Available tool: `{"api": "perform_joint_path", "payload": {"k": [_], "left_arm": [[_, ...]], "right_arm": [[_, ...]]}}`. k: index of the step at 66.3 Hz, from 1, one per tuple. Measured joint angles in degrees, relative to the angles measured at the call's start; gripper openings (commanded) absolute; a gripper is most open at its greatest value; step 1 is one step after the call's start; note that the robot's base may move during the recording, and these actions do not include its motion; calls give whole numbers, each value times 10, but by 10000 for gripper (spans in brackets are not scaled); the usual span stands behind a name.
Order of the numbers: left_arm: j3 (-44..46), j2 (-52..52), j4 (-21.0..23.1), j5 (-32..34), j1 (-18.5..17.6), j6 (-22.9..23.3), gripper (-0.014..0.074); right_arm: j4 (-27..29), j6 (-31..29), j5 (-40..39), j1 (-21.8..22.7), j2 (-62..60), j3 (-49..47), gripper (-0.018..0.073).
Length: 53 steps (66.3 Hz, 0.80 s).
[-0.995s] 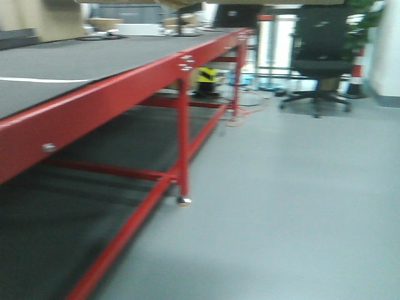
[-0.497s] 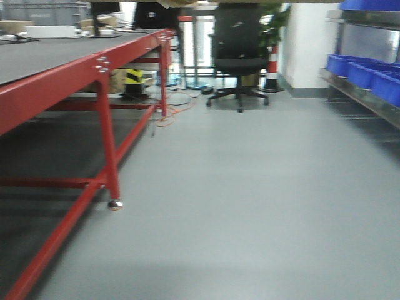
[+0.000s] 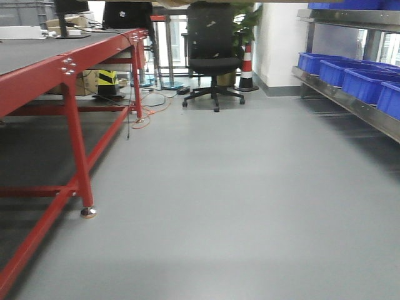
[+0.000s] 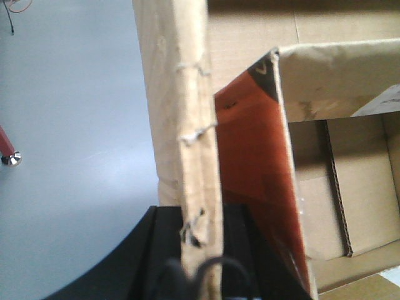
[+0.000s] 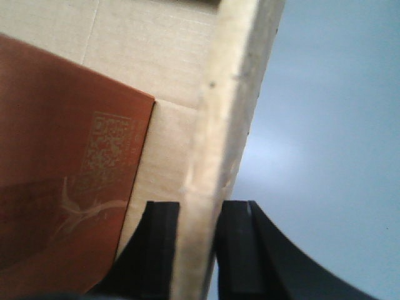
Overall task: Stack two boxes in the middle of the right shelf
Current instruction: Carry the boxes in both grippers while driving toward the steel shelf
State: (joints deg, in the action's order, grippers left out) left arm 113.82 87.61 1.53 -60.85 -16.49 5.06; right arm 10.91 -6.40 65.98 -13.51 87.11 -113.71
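Shelf [image 3: 350,105] appeared; right tool [image 5: 199,219] apparently pinches box [image 5: 234,94].

Floor [image 3: 250,187] open btwn workbench [image 3: 70,75] & shelf [image 3: 353,105]; chair [image 3: 212,50] far end.

left gripper [image 4: 201,231]: black jaws clamped on frayed upright wall of cardboard box [image 4: 178,87] | box open, orange-red item [image 4: 256,181] inside beside that wall | grey floor [image 4: 69,112] to the left | metal foot [image 4: 10,159] at left edge
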Motion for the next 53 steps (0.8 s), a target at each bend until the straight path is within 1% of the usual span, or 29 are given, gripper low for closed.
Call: {"api": "perform_joint_path", "payload": {"k": [53], "left_arm": [[0,0,0,0,0,0,-111]], "right_arm": [[0,0,0,0,0,0,-152]]}}
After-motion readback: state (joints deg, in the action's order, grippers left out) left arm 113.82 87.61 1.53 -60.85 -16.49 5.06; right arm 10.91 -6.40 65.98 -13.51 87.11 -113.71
